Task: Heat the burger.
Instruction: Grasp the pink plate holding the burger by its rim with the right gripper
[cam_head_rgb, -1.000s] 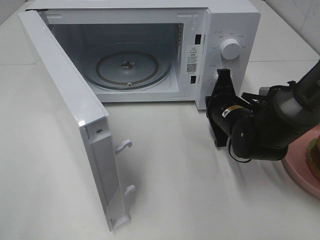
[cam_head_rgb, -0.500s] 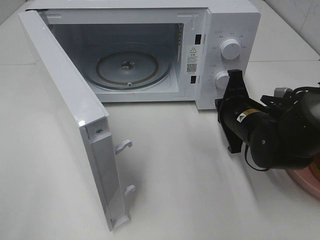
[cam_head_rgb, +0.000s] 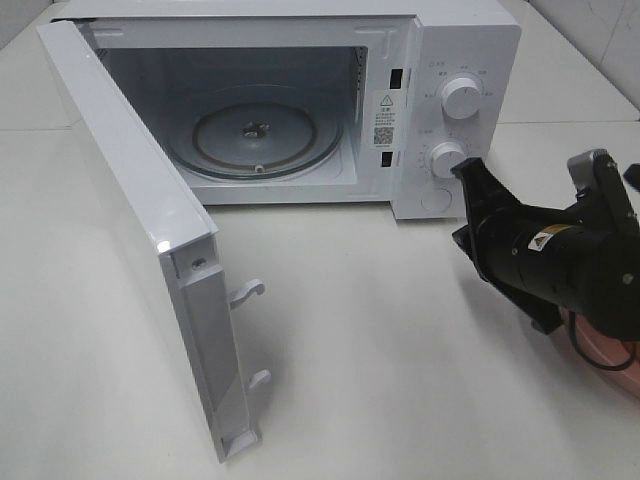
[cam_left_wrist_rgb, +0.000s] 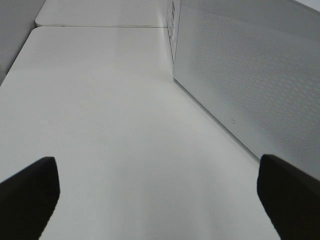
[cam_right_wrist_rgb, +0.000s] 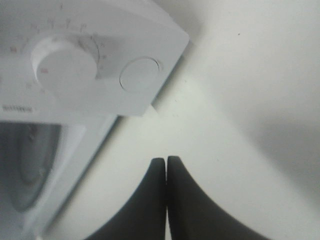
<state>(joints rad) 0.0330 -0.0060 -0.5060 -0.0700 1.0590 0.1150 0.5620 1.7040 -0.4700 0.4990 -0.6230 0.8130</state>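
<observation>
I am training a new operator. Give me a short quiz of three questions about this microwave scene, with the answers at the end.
1. True or false: the microwave door stands open.
2. What rests on the glass turntable? A) a plate B) a cup C) nothing
3. Fill in the word: the right tool is ___ (open or shut).

Key: 1 true; 2 C; 3 shut.
</observation>
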